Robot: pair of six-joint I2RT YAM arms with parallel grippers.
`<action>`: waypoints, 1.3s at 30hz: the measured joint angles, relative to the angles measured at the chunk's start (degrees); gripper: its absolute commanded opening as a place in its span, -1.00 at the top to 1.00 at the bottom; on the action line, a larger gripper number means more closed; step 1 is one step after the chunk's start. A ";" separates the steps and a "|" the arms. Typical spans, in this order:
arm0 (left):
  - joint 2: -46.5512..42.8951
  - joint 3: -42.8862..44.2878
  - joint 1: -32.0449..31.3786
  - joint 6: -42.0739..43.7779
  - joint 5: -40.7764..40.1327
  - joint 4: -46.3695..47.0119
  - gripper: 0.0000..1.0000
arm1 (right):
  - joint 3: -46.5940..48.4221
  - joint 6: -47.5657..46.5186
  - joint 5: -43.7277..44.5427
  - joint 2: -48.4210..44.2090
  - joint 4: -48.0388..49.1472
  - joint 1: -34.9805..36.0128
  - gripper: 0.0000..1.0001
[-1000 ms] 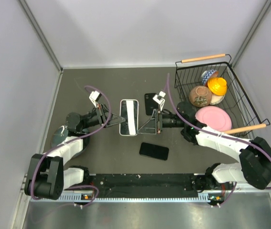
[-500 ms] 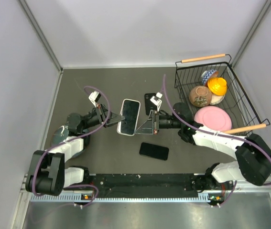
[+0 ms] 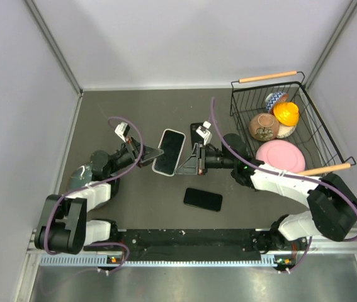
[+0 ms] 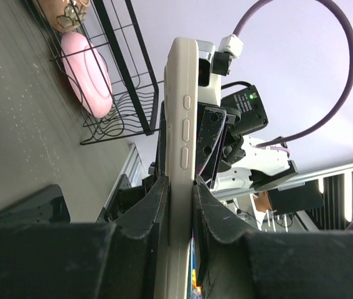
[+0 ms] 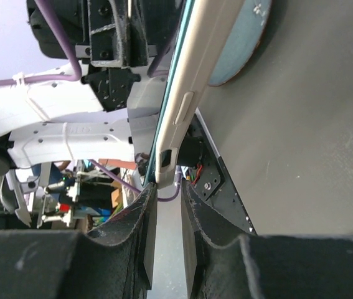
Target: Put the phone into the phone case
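A cream phone case (image 3: 169,151) hangs tilted above the table middle, with a dark glossy phone face inside its rim. My left gripper (image 3: 155,153) is shut on its left side. The left wrist view shows the case (image 4: 182,124) edge-on with its side buttons, clamped between the left gripper (image 4: 181,180) fingers. My right gripper (image 3: 185,165) is at the lower right side, not yet holding it. In the right wrist view the right gripper's fingers are still apart at the very end of the case (image 5: 195,62). The phone's teal edge (image 5: 177,68) runs along the case.
A black phone (image 3: 203,199) lies flat on the table nearer the bases. Another black slab (image 3: 196,132) lies behind the right wrist. The wire basket (image 3: 233,100) at right holds a pink plate (image 3: 281,155) and several other things. A teal plate (image 3: 77,179) lies under the left arm.
The case has tilted from straight to slanted and moved slightly left with both grippers. The right gripper's fingers have narrowed around its end.
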 measured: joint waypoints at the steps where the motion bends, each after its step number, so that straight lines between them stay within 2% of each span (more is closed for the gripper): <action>1: 0.02 -0.26 0.00 0.02 -0.46 0.02 1.00 | 0.02 0.04 0.59 0.02 -0.57 0.04 0.59; 11: 0.42 -2.16 -0.68 1.38 -3.89 0.00 1.00 | 2.60 2.60 6.19 3.13 -4.46 0.13 0.56; 18: 0.42 -2.97 -0.68 2.67 -6.03 0.04 1.00 | 2.54 5.70 6.56 5.27 -0.52 0.20 0.51; 20: 0.42 -2.97 -0.68 2.78 -6.19 0.15 1.00 | 2.34 6.29 6.54 5.42 1.38 0.20 0.56; 22: 0.39 -2.95 -0.70 3.13 -6.16 0.76 0.98 | 2.08 6.51 6.51 5.49 2.93 0.20 0.72; 23: 0.39 -2.91 -0.70 3.41 -6.16 0.90 0.90 | 2.05 6.62 6.38 5.62 3.87 0.20 0.79; 24: 0.39 -2.82 -0.70 3.69 -6.16 0.85 0.78 | 2.05 6.69 6.29 5.70 4.37 0.20 0.94; 25: 0.37 -2.67 -0.70 4.35 -6.12 0.68 0.47 | 2.05 6.73 6.16 5.73 4.66 0.20 1.00; 28: -0.22 -1.38 -0.72 7.04 -5.60 -2.14 0.00 | 2.05 6.73 5.97 6.51 5.09 -0.11 1.00; 30: -1.90 0.13 -1.57 11.37 -3.21 -9.03 -0.11 | 2.05 7.06 6.97 7.19 6.29 -0.31 1.00; 32: -4.96 2.51 -2.71 17.79 -1.90 -20.76 -0.24 | 2.05 7.45 8.09 7.50 6.62 -0.63 1.00; 33: -7.32 5.05 -3.21 23.21 -2.73 -30.77 -0.30 | 2.05 7.67 8.68 7.54 6.45 -0.92 1.00; 34: -8.81 6.95 -3.30 27.39 -3.37 -37.05 -0.35 | 2.05 7.80 9.11 7.54 6.23 -1.22 1.00; 38: -15.32 16.98 -3.48 45.07 -13.18 -63.36 -0.78 | 2.38 7.67 11.10 7.54 3.96 -2.03 1.00; 39: -16.37 18.49 -3.48 47.84 -14.99 -67.10 -0.79 | 2.86 7.26 11.58 7.54 2.32 -2.10 1.00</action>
